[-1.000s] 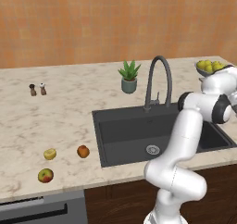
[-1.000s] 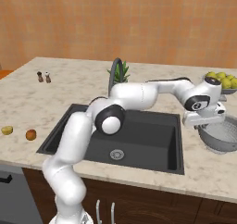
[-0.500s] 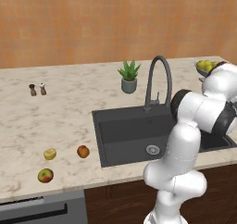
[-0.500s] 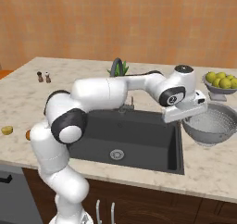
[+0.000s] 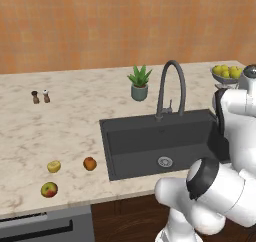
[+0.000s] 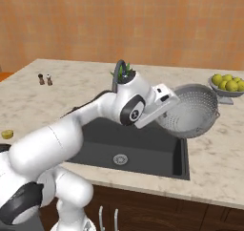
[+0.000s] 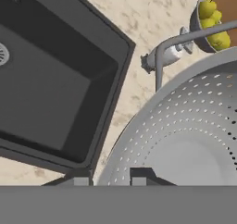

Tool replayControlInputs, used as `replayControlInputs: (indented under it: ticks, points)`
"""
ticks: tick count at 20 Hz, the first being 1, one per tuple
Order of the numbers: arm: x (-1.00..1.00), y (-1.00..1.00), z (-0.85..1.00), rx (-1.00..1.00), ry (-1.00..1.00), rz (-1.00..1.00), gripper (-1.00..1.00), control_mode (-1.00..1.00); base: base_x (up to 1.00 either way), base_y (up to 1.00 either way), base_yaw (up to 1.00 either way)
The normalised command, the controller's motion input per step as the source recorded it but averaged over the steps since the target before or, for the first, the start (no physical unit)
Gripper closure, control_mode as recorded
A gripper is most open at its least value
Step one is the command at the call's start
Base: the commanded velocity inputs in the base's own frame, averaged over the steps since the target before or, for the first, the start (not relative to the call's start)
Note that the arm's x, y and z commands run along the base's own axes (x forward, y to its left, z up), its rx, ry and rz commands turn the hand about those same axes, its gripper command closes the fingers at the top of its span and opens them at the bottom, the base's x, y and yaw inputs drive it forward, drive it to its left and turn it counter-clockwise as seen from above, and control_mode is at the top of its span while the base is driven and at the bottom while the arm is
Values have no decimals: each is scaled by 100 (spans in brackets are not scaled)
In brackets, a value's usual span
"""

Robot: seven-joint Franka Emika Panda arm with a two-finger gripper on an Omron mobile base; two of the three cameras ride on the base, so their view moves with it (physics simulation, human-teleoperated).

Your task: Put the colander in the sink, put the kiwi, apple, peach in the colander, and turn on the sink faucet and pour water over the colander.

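My gripper (image 6: 167, 113) is shut on the rim of the colander (image 6: 194, 111), a silvery perforated bowl held tilted in the air above the right edge of the dark sink (image 6: 138, 141). The hand view looks into the colander (image 7: 185, 140), with the fingertips (image 7: 139, 174) at its rim and the sink (image 7: 46, 89) at the left. The gooseneck faucet (image 5: 170, 86) stands behind the basin. Left of the sink (image 5: 145, 151), on the counter, lie the kiwi (image 5: 53, 166), the peach (image 5: 90, 163) and the apple (image 5: 49, 189).
A grey stemmed bowl of yellow-green fruit (image 6: 228, 83) stands on the counter at the far right. A small potted plant (image 5: 139, 83) sits beside the faucet. Two shakers (image 5: 40, 96) stand at the back left. My arm reaches across over the basin.
The colander has been lifted off the counter at the right and carried left and up toward the sink, tilting as it goes. The fruits have not moved.
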Motion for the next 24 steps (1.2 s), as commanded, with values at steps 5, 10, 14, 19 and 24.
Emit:
replayControlInputs:
  ticks: [5, 10, 14, 19, 24]
  points:
    - [-33, 84, 100, -19, -17, 2, 100, -100, 0, 0, 0]
    - [-14, 89, 90, -7, -4, 7, 100, -100, 0, 0, 0]
    - [-21, 100, 57, 0, 0, 15, 100, -100, 0, 0, 0]
    - [-47, 100, 38, -5, -12, 17, 100, -100, 0, 0, 0]
    - [-48, 100, 22, -13, -19, 17, 100, -100, 0, 0, 0]
